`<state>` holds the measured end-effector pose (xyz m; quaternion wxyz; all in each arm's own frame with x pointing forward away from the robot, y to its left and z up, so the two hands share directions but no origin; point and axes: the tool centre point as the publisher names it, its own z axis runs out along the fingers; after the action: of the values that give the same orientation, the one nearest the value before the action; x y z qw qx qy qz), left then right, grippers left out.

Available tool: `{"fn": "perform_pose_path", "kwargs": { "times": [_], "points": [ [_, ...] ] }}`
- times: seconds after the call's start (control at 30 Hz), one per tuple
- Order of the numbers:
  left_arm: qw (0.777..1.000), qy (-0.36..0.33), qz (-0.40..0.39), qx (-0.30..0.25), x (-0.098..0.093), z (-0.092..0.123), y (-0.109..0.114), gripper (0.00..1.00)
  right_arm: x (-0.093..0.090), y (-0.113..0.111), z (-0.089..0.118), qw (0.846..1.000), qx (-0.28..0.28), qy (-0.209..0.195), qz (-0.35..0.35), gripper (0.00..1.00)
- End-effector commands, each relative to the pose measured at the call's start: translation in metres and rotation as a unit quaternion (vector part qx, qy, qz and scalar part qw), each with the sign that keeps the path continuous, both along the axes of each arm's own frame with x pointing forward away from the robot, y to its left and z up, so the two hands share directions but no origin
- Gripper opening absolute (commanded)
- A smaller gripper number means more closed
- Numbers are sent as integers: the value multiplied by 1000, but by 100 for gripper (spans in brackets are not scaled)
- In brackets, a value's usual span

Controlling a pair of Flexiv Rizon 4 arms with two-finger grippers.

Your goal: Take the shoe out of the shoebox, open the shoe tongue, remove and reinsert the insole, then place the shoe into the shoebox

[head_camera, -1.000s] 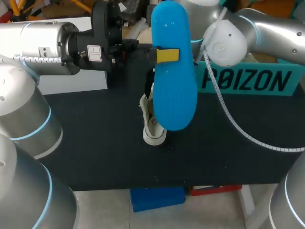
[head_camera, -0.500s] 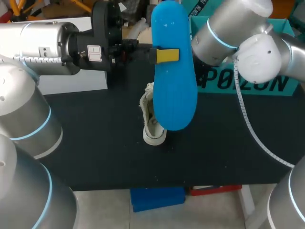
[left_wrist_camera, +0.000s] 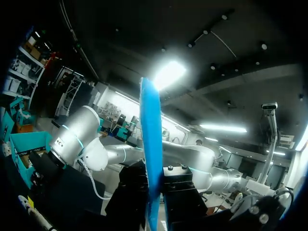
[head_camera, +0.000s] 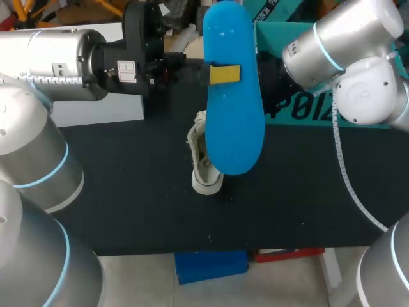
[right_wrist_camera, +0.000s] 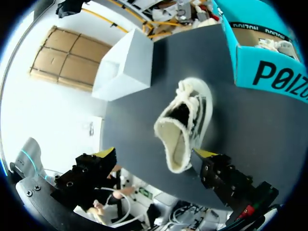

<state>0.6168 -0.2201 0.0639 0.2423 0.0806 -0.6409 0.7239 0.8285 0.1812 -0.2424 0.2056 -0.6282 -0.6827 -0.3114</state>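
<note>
Tabletop [head_camera: 128, 185]: black | Shoebox [right_wrist_camera: 262, 72]: teal, ahead of right hand [right_wrist_camera: 155, 155], beyond shoe | Insole [head_camera: 233, 121]: blue, gripped between left hand [head_camera: 224, 74] fingers, raised | Shoe [right_wrist_camera: 185, 125]: cream lace-up, on tabletop, ahead of right hand | Right hand: fingers spread, holding nothing

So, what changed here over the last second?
The right arm swung out toward its own side, across the front of the teal cardboard shoebox. The right gripper is open and took hold of nothing. Unchanged: the left gripper shut on the flat blue insole, and the cream lace-up shoe on the black table.
</note>
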Motion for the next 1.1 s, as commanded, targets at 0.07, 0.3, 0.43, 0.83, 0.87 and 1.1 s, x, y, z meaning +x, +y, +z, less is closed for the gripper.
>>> {"fn": "perform_pose_path", "kwargs": {
  "times": [0.07, 0.3, 0.43, 0.83, 0.87, 1.1],
  "points": [
    [1000, 1, 1, 2, -1, 0, 0, 0, -11, -9, 2, 992, 129, -9, 2, 100],
    [1000, 1, 1, 2, -1, 0, 0, 0, -10, -9, 6, 975, 222, -6, -9, 100],
    [1000, 1, 1, 2, -1, 0, 0, 0, -10, -10, 9, 964, 266, -7, -15, 100],
    [1000, 1, 1, 2, -1, 0, 0, 0, -15, -13, 11, 936, 352, 10, -13, 100],
    [1000, 1, 1, 2, -1, 0, 0, 0, -15, -13, 11, 933, 359, 10, -12, 100],
    [1000, 1, 1, 2, -1, 0, 0, 0, -16, -14, 12, 933, 360, 12, -20, 100]
  ]
}}
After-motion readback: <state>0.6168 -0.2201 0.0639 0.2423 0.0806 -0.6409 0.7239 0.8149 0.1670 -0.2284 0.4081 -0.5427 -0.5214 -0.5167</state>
